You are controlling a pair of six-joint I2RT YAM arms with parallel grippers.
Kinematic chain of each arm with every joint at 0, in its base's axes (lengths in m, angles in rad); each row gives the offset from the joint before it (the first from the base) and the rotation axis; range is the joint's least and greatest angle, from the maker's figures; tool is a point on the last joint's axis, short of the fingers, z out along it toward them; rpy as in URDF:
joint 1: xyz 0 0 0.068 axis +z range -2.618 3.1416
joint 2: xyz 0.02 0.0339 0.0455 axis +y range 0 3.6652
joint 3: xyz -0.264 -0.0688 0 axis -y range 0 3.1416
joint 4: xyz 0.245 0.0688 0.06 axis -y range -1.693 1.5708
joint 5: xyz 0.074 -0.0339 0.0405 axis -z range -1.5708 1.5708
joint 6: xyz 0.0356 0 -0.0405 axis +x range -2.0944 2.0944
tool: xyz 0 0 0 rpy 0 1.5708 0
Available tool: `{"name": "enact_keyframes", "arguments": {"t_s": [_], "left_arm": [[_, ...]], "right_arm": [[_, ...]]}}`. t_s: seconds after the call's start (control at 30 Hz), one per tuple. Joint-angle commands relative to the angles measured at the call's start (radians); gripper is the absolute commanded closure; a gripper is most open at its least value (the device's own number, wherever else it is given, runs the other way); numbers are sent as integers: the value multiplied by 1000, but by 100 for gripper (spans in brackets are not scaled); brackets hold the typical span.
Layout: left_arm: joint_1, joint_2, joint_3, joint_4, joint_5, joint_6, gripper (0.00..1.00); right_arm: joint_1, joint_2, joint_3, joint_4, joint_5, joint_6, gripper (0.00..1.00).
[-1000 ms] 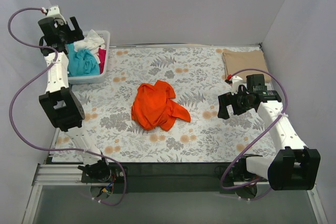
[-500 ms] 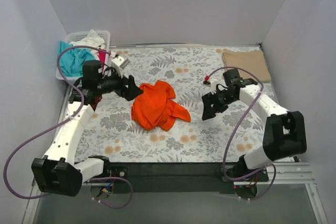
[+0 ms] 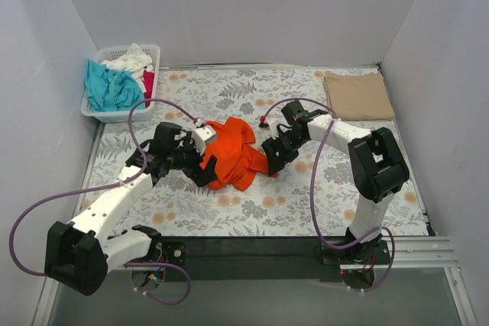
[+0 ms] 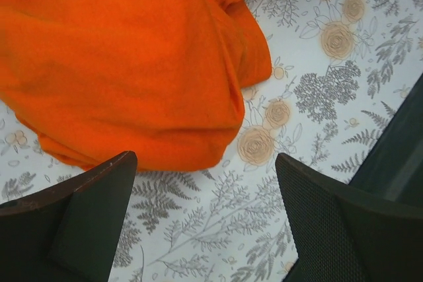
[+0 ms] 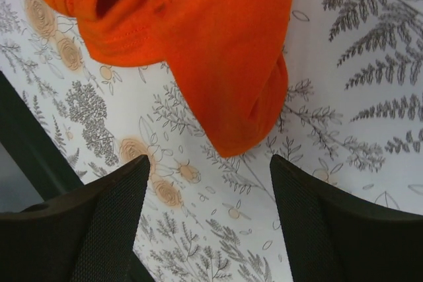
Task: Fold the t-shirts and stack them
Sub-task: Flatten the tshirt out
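A bright orange t-shirt (image 3: 231, 154) lies crumpled in the middle of the flowered table. My left gripper (image 3: 205, 167) is open at its left lower edge; in the left wrist view the orange cloth (image 4: 132, 57) lies just ahead of the spread fingers (image 4: 86, 222). My right gripper (image 3: 273, 159) is open at the shirt's right tip; in the right wrist view the orange sleeve tip (image 5: 231, 77) points down between the fingers (image 5: 310, 222). A folded tan t-shirt (image 3: 357, 95) lies at the back right. Teal (image 3: 111, 89), white (image 3: 130, 59) and pink-red (image 3: 148, 80) shirts fill the basket.
A white slatted basket (image 3: 114, 114) stands at the back left corner. White walls close in the table on three sides. The dark front rail (image 3: 252, 253) runs along the near edge.
Both arms have swung in from the sides to the orange t-shirt, the left from the basket and the right from the tan shirt. The shirt has not moved.
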Motion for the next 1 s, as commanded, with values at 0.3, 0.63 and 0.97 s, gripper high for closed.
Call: {"name": "enact_keyframes", "arguments": {"t_s": [0.3,0.63,0.97], "left_arm": [[-286,224,28,302,-376,-14,27],[-124,208,189,140,-323,-46,100],[208,80,130,-86,-140,181,100]], "right_arm": [[18,83,122,21,18,37,99],[-216,-229,13,-21,-8,12,99],[-394,-397,-38,-201,131,-175,99]]}}
